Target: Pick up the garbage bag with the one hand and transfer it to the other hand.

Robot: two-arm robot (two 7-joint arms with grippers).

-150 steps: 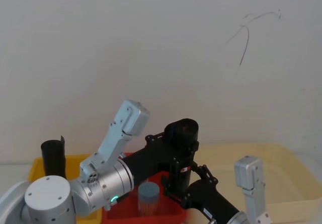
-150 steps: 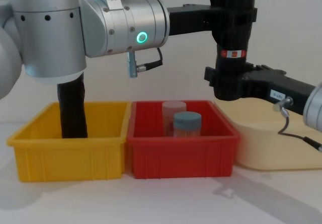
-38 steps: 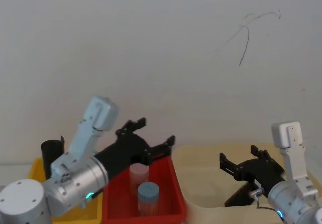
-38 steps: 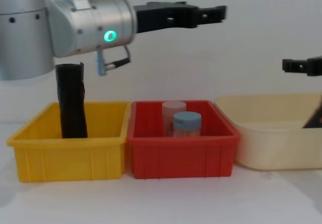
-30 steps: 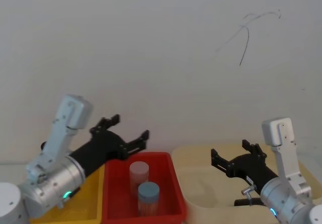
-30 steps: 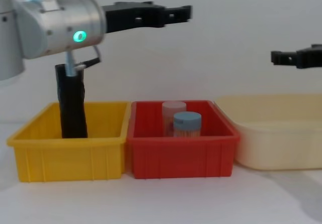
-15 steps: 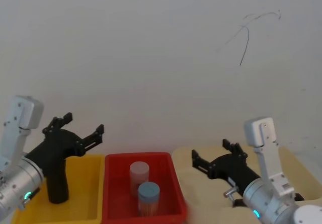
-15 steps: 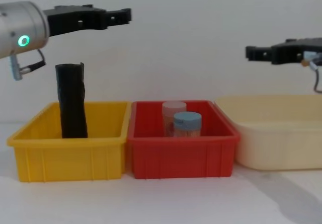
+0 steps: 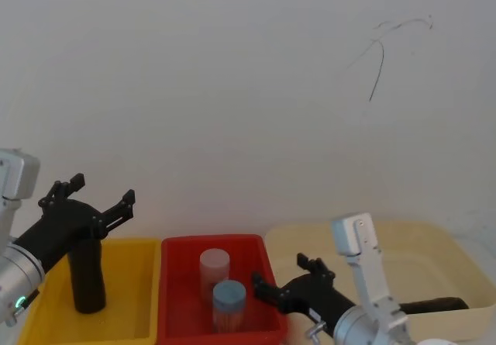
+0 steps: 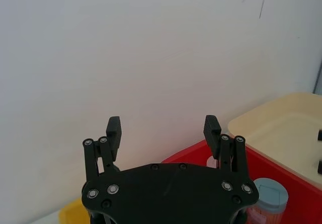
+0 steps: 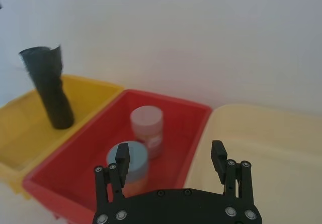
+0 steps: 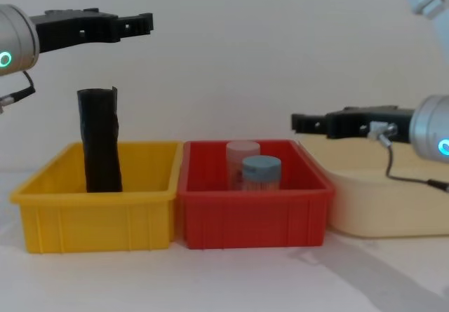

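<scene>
Currently, the left gripper extends level, high above the yellow bin, fingers spread, empty. Right gripper reaches level above the red bin, spread, empty. Garbage bag lies in the cream tub.

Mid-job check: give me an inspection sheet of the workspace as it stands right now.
Surface: white table, bare in front of the bins.
Job's things: garbage bag lies flat in the beige tub; its label band cannot be made out.
Clutter: plain black roll upright in the yellow bin; pale jar and blue-lidded jar in the red bin.
Grippers: left end effector open, empty, high above the yellow bin; right end effector open, empty, near the edge between red bin and tub.
Cables: thin grey cable at the right wrist.
Surroundings: white wall with a thin dark mark.
</scene>
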